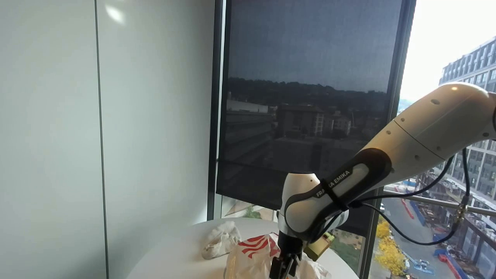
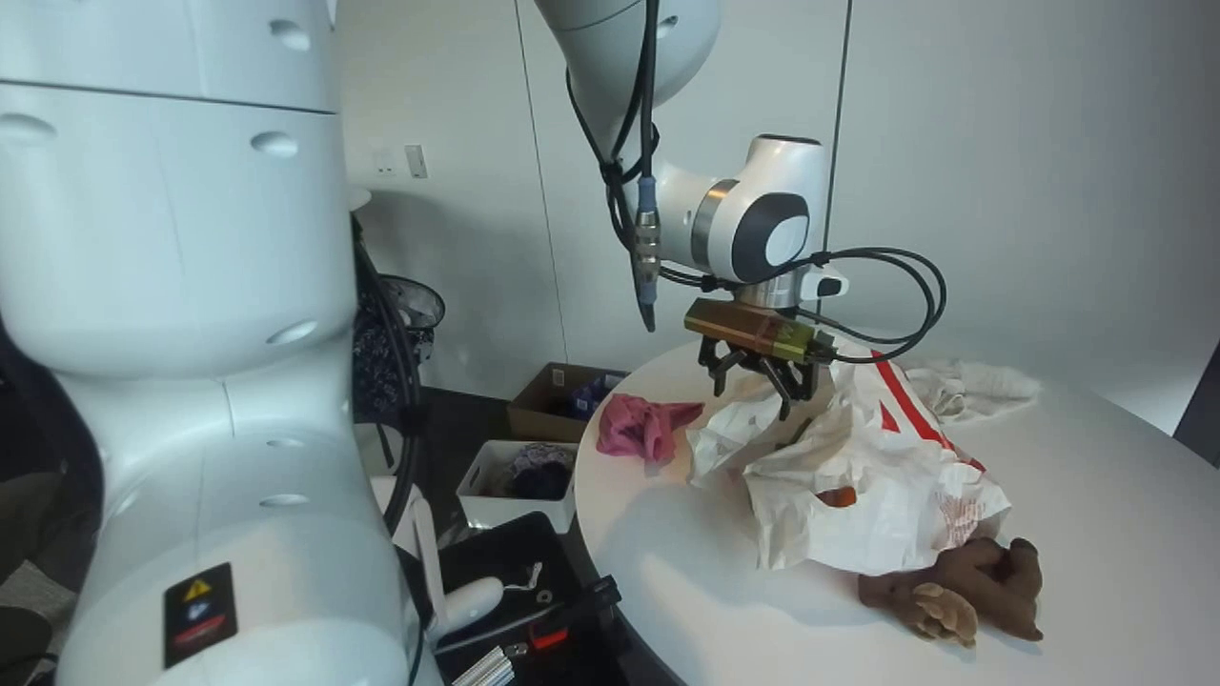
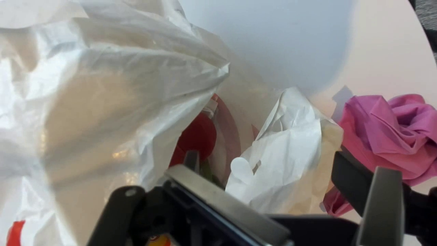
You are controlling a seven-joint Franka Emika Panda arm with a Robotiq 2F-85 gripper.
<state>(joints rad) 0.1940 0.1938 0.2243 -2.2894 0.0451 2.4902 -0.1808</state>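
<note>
In an exterior view, the gripper point(image 2: 753, 398) hangs with fingers spread at the mouth of a white bag point(image 2: 858, 519) on the tabletop point(image 2: 686, 581); left, a pink cloth point(image 2: 643, 429); near right, a brown plush toy point(image 2: 996, 583).

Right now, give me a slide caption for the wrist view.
Open pincer over a crumpled white bag, a red item showing at its opening, pink cloth at the picture's right.
</note>
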